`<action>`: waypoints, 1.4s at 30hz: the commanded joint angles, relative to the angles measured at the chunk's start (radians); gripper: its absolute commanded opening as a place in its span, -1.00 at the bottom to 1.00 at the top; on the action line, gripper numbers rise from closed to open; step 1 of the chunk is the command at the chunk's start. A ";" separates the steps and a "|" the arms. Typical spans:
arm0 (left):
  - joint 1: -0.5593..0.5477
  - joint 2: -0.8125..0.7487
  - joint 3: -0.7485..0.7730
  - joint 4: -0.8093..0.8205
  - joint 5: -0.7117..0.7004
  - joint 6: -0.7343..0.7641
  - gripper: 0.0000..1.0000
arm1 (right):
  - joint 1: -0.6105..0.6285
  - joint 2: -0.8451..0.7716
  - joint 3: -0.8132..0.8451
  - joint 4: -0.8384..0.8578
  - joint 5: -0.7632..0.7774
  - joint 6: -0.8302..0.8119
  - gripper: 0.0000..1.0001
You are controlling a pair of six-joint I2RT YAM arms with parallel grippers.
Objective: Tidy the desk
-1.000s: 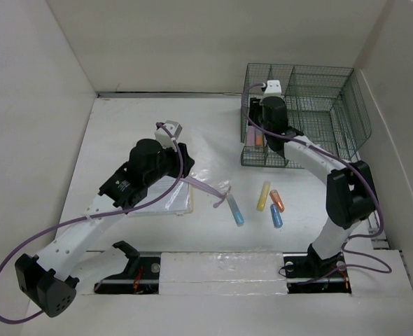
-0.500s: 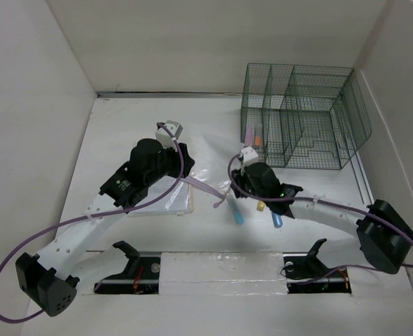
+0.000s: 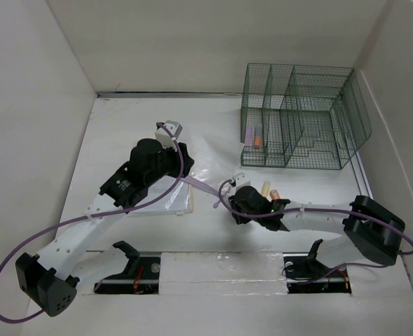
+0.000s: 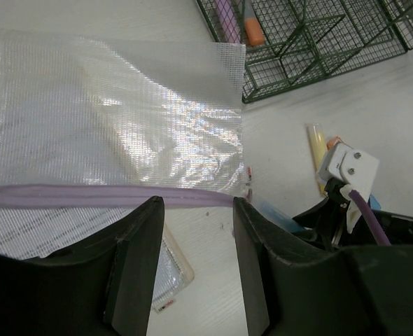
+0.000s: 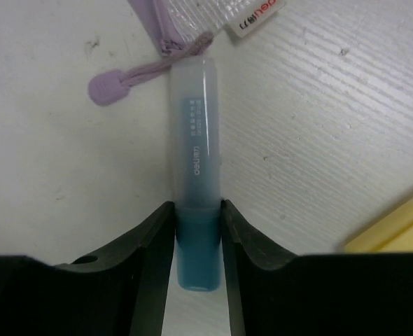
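The white desk (image 3: 136, 119) holds a clear mesh pouch (image 3: 166, 201) with a purple zipper, also in the left wrist view (image 4: 115, 119). My left gripper (image 3: 184, 158) hovers open and empty above the pouch's zipper edge (image 4: 196, 210). My right gripper (image 3: 239, 210) is low on the desk, shut on a blue marker (image 5: 196, 203) that lies flat, its cap end next to the zipper pull (image 5: 108, 89). My gripper hides the marker in the top view.
A green wire rack (image 3: 304, 119) stands at the back right with a purple marker (image 3: 249, 133) and an orange marker (image 3: 258, 138) in its front-left slot. A yellow marker (image 3: 265, 189) and an orange marker (image 3: 276, 194) lie beside my right gripper.
My right arm has swung from the rack down to the desk and shut its fingers round the blue marker. The left arm has not moved.
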 commanded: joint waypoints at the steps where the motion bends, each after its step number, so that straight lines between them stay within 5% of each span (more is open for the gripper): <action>1: 0.002 -0.023 -0.005 0.029 -0.005 0.011 -0.20 | 0.020 0.061 0.039 0.005 0.032 0.028 -0.25; 2: 0.002 -0.024 -0.005 0.029 -0.005 0.012 -0.20 | 0.020 0.068 0.042 0.004 0.033 0.027 -0.26; 5: 0.002 -0.024 -0.005 0.029 -0.003 0.011 -0.20 | 0.020 0.057 0.054 -0.033 0.061 0.039 -0.77; 13: 0.002 -0.017 -0.002 0.031 0.005 0.011 -0.20 | 0.055 -0.294 0.111 -0.228 0.208 -0.002 -0.74; 16: 0.002 -0.020 -0.001 0.032 0.008 0.011 -0.20 | -0.049 -0.342 0.160 -0.168 0.221 -0.106 -0.72; 24: 0.002 -0.035 -0.007 0.029 0.001 0.011 -0.20 | -0.438 -0.056 0.390 0.133 0.109 -0.287 -0.73; 31: 0.002 -0.044 -0.010 0.031 0.000 0.011 -0.20 | -0.537 0.247 0.658 0.182 0.026 -0.326 -0.73; 33: 0.002 -0.041 -0.008 0.029 0.001 0.012 -0.20 | -0.546 0.302 0.711 0.186 0.039 -0.321 -0.63; 37: 0.002 -0.040 -0.011 0.031 0.000 0.011 -0.20 | -0.546 0.325 0.746 0.169 0.118 -0.298 -0.10; 42: 0.002 -0.032 -0.008 0.031 0.005 0.014 -0.20 | -0.555 0.260 0.696 0.191 0.122 -0.301 0.03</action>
